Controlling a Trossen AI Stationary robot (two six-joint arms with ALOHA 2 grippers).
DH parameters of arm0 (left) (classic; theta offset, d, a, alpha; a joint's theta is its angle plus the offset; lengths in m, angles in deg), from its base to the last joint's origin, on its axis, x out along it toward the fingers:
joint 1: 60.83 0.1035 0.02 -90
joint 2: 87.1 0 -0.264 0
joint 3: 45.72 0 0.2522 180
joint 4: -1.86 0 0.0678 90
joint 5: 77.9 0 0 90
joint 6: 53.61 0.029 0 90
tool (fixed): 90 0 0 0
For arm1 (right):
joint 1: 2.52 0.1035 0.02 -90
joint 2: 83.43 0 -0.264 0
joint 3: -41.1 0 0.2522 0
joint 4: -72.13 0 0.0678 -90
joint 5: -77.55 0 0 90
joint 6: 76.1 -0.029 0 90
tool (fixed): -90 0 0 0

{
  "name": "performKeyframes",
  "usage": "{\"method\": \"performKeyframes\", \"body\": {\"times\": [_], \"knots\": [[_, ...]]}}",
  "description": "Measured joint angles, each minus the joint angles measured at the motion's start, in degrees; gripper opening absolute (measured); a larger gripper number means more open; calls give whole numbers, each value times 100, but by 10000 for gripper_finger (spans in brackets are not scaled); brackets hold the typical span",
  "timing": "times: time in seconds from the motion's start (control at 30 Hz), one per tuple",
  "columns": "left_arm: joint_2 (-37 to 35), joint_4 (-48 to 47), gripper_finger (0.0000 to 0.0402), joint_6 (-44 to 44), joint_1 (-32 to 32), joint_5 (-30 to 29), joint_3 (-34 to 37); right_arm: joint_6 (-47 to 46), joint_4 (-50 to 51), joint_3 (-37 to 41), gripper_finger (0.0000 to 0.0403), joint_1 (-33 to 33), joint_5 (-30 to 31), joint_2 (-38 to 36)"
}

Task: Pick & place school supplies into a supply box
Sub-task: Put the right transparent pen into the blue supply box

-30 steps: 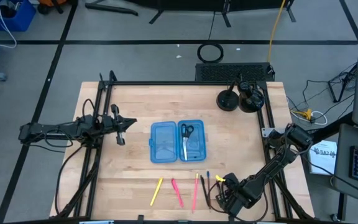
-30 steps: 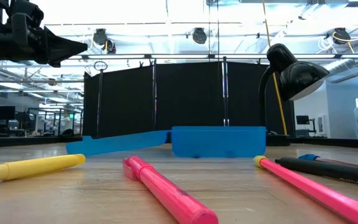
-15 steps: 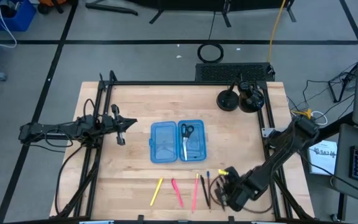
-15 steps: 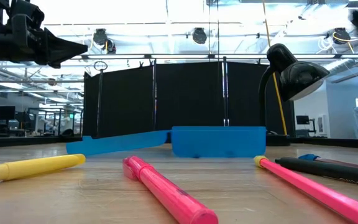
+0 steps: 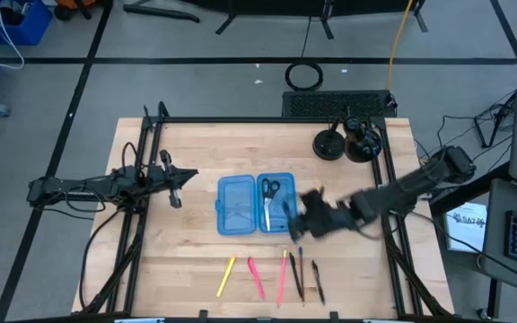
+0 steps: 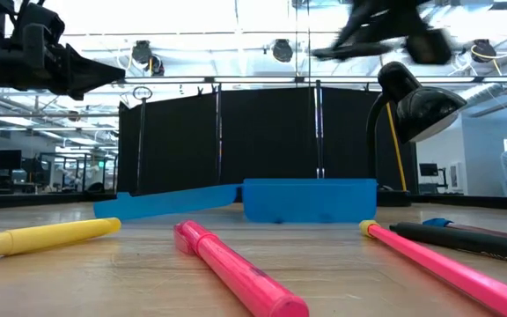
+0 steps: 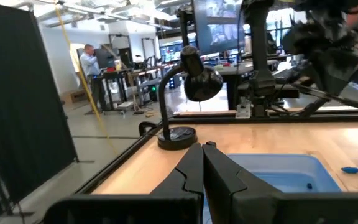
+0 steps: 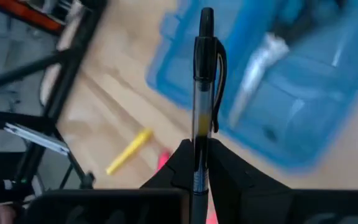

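Both arms are dark, slim and jointed, the left arm (image 5: 88, 187) trailing thin black cables, each ending in two tapered matte-black fingers (image 7: 219, 177) (smooth, wedge-shaped, unmarked) on a blocky wrist.

Right end effector (image 5: 296, 218) raised mid-table, fingers clamped; left end effector (image 5: 176, 186) fingers together, at table's left

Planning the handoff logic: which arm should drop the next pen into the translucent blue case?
Right. The right gripper is shut on a clear-barrelled pen with a black clip beside the translucent light-blue hinged case, where black-handled scissors lie. The left gripper waits empty, off to the case's left.
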State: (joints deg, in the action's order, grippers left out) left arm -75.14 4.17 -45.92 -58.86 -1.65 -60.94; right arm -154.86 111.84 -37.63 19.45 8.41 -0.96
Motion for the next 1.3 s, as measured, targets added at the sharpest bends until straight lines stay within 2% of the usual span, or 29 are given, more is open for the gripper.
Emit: {"method": "performKeyframes", "body": {"times": [0.17,0.27,0.43,0.6,0.8,1.3], "knots": [[7,-117,6,-51,-1,-169,1,940,-261,6,19,-1100,-735,129],[39,-143,6,49,1,-183,2,1033,-254,174,19,-1511,-1060,264],[39,-240,6,316,-1,-216,2,923,-527,457,19,-1922,-1199,519],[39,-317,6,429,0,-248,2,1044,-1124,652,19,-2220,-1395,792],[39,-394,6,423,1,-259,2,1093,-1241,667,19,-2388,-1814,1353],[39,-552,6,228,1,-283,2,1239,-1448,664,23,-2544,-1821,1969]]}}
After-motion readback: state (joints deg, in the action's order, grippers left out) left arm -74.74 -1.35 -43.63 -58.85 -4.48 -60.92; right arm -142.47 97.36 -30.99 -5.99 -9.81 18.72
